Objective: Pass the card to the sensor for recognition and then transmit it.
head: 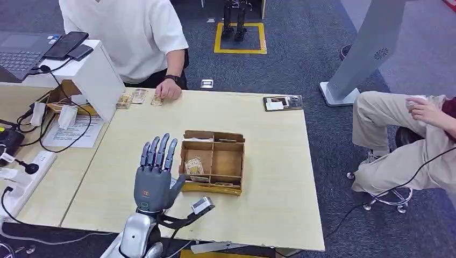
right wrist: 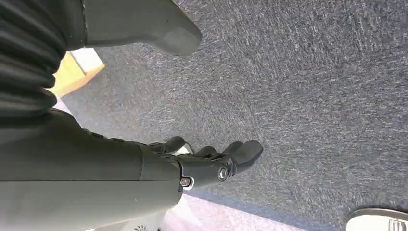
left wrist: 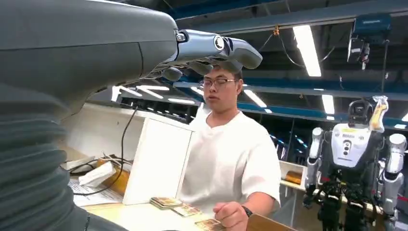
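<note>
You're in a robotics lab or test hall: grey carpet floor (head: 301, 48), a yellow-marked square (head: 240, 37) with a robot's legs in it, another humanoid robot (left wrist: 353, 159) standing by, ceiling strip lights (left wrist: 307, 43), a laptop (head: 19, 54) and cables beside the worktop (head: 269, 177).

- The left arm (head: 137, 234) is reaching up and forward from below, its silver forearm showing.
- The left hand (head: 155, 173) is standing upright, fingers (head: 158, 151) straight, close together and pointing away, holding nothing.
- The right hand (right wrist: 202, 163) is hanging with fingers extended and open, gripping nothing.
</note>
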`<move>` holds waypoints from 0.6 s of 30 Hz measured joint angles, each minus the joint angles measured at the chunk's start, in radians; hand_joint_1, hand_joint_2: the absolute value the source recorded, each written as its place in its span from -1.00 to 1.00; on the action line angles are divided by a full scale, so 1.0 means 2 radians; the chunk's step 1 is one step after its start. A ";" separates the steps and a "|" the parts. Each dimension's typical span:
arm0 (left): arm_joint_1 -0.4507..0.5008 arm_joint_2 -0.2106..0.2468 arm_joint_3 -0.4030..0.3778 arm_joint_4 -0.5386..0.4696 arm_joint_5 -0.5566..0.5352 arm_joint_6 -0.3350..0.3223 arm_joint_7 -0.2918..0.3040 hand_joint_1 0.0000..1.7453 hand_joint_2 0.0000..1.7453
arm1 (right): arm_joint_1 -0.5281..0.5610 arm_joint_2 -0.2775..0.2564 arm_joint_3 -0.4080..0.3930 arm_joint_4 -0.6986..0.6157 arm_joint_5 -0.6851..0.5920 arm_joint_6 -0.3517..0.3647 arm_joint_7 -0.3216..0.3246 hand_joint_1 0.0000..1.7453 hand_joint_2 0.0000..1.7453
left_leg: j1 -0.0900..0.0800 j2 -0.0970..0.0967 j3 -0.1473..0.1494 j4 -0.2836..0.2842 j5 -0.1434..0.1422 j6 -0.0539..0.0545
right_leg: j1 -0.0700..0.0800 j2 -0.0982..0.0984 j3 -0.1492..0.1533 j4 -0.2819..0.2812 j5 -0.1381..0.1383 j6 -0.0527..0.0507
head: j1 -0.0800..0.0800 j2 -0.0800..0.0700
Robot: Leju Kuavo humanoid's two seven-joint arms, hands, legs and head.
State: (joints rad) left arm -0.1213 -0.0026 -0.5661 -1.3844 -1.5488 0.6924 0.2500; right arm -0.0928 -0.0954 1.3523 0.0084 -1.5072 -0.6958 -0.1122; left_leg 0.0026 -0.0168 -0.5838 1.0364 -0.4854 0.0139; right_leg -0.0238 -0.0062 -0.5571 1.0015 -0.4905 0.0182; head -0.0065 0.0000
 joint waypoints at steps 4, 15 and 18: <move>-0.042 0.021 -0.058 0.044 0.000 0.000 0.104 -1.00 1.00 | -0.003 0.000 0.002 0.000 0.005 0.000 -0.001 -1.00 1.00 | 0.000 0.000 0.000 0.000 0.000 0.000 | 0.000 0.000 0.000 0.000 0.000 0.000 | 0.000 0.000; -0.074 0.035 -0.171 0.127 0.000 0.000 0.136 -1.00 1.00 | -0.004 0.000 0.004 0.000 0.009 0.000 0.000 -1.00 1.00 | 0.000 0.000 0.000 0.000 0.000 0.000 | 0.000 0.000 0.000 0.000 0.000 0.000 | 0.000 0.000; -0.074 0.035 -0.175 0.136 0.000 0.000 0.130 -1.00 1.00 | -0.004 0.000 0.004 0.000 0.009 0.000 0.002 -1.00 1.00 | 0.000 0.000 0.000 0.000 0.000 0.000 | 0.000 0.000 0.000 0.000 0.000 0.000 | 0.000 0.000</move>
State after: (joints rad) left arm -0.2692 0.0683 -0.9171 -1.1116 -1.5492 0.6924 0.5101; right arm -0.1009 -0.0950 1.3611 0.0080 -1.4897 -0.6958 -0.1076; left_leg 0.0026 -0.0166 -0.5843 1.0364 -0.4854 0.0139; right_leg -0.0236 -0.0057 -0.5578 1.0015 -0.4902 0.0177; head -0.0069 0.0000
